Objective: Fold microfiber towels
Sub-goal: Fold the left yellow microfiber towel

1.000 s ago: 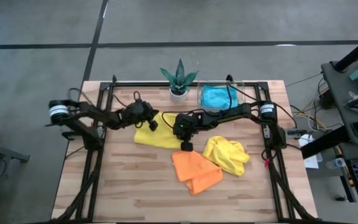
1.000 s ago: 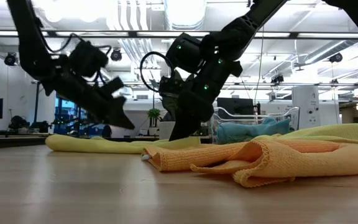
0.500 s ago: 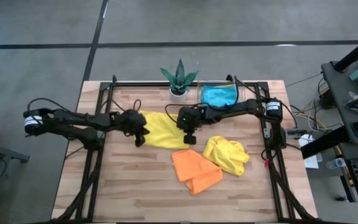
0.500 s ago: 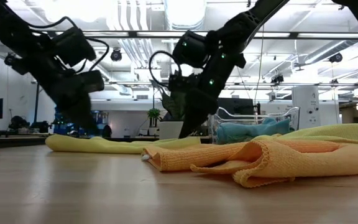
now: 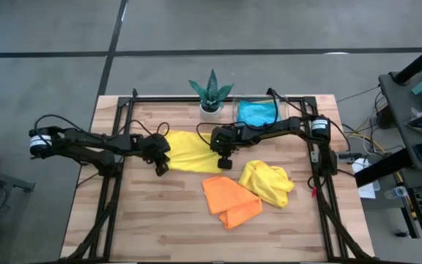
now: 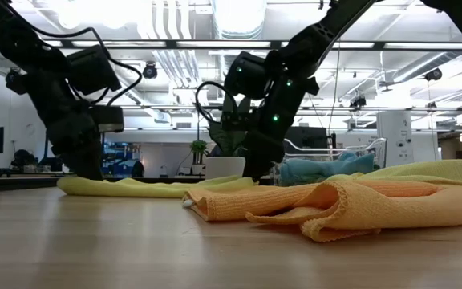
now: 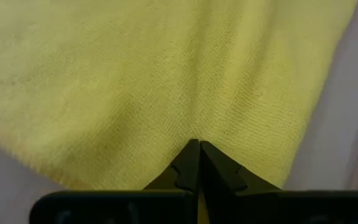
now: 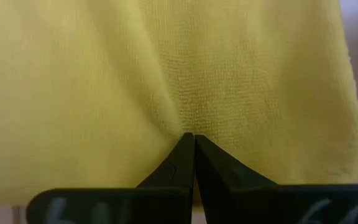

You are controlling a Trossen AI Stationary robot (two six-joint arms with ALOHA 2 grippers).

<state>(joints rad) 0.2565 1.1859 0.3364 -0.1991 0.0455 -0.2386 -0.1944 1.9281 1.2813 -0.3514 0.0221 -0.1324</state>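
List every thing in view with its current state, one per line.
Left gripper: shut, pressing on the flat yellow towel's left end.
Right gripper: shut, pressing on its right end.
Flat yellow towel: spread between both grippers.
Second yellow towel: crumpled.
Orange towel: loosely folded.
Blue towel: in the clear tray.
Potted plant: upright.

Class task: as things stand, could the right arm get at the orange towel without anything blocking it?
Probably yes. The right tool is pressing on the flat yellow towel, and the orange towel lies uncovered just in front of it. It would need to lift off first.
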